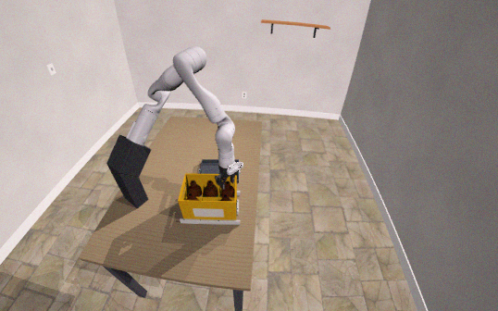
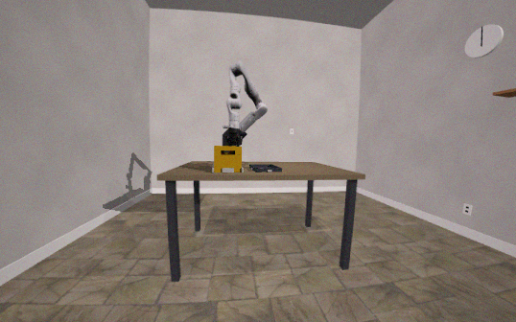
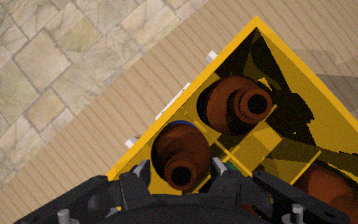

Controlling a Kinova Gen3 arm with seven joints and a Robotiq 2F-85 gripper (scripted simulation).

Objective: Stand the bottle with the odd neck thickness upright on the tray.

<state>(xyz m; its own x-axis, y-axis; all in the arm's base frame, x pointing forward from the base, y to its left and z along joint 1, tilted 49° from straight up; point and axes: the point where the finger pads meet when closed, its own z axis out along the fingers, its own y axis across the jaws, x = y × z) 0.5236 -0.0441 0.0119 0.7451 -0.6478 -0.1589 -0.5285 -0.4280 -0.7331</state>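
No readable text turns up anywhere. The yellow crate (image 1: pixel 208 209) shows a pale blank label panel (image 1: pixel 207 213) on its long side in the top view, and in the exterior view a small dark plate (image 2: pixel 227 152) on its end face, too small to read. The white wall clock (image 2: pixel 483 40) shows a single dark hand and no numerals. The brown bottles (image 3: pixel 182 152) in the wrist view carry no visible lettering; one shows a blue band, nothing written on it.
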